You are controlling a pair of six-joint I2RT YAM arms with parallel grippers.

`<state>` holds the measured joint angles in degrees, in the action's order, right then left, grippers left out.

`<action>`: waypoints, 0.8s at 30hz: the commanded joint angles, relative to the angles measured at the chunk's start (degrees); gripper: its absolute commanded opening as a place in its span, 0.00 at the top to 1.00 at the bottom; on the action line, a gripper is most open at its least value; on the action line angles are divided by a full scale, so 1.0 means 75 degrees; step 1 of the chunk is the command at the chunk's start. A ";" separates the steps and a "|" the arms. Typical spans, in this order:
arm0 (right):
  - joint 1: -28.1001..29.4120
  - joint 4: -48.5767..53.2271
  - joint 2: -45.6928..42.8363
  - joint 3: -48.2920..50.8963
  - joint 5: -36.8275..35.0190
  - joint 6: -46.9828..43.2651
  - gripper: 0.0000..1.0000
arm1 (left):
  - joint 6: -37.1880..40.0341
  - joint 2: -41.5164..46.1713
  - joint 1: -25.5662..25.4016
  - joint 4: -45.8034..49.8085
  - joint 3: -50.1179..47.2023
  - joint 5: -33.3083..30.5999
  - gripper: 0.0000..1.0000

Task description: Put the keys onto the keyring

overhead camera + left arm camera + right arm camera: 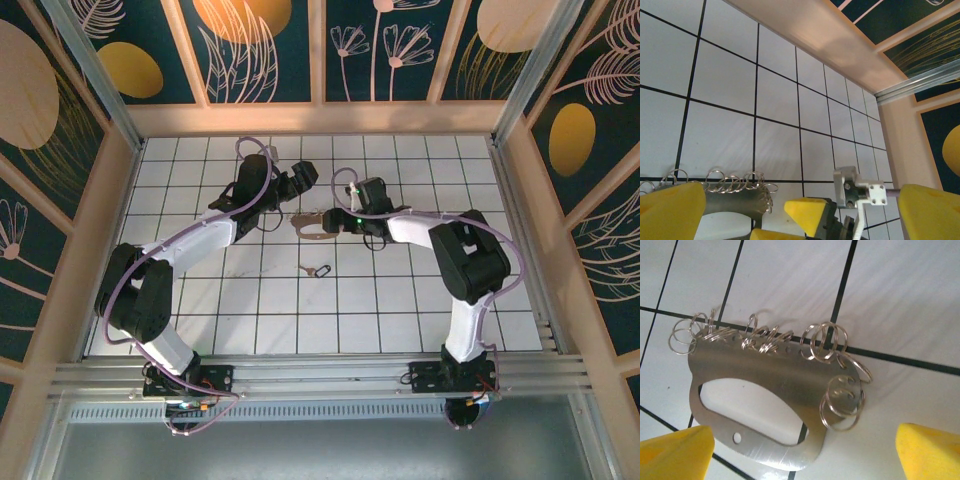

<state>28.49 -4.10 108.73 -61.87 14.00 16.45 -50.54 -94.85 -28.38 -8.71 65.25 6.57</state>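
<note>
- Left gripper (297,188): spread wide and empty, hanging just past the far side of the keyring (765,375).
- Right gripper (338,222): also spread. Its yellow fingers (675,452) sit either side of the plate's near edge and pinch nothing.
- The keyring is a thin metal plate with a row of small rings (825,340) along one edge. It lies flat on the tiled floor (400,300), between the two grippers.
- The key (316,270) lies loose on the floor, nearer the arm bases and apart from the plate and both grippers.
- Risk: nothing holds the plate, so any push from a key will likely just slide it across the tile.
- Risk: the plate is thin and flat. Fingers closing on it may skate over the edge or shove it instead of lifting.
- Risk: the arms are crowded. In the left wrist view, a right finger sits between the left gripper's own fingers, so closing or advancing either arm could make them clash.
- Risk: the rings are bunched and overlapping, so a key could easily snag two or catch the wrong one.
- Risk: the key is flat on the tile, and a slightly off pinch could flick it away.
</note>
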 commanded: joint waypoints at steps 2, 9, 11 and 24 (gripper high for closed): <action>-0.0001 -0.0256 -0.0349 0.0279 0.0069 0.0032 0.13 | 0.0109 0.0178 0.0034 0.0016 -0.0004 -0.0055 0.01; 0.0137 -0.0382 -0.0090 0.0196 0.0243 0.0092 0.33 | 0.0088 0.0131 0.0032 -0.0022 0.0007 -0.0017 0.02; 0.0160 -0.0391 -0.0005 0.0149 0.0275 0.0115 0.35 | 0.0099 0.0131 0.0034 -0.0020 0.0007 -0.0014 0.01; 0.0162 -0.0245 0.0375 -0.0251 0.0146 0.0069 0.43 | 0.0134 0.0107 0.0034 0.0001 0.0040 -0.0049 0.01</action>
<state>29.63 -5.93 110.74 -61.47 15.51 17.06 -50.57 -94.85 -28.38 -8.71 65.25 6.57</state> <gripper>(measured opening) 0.576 0.985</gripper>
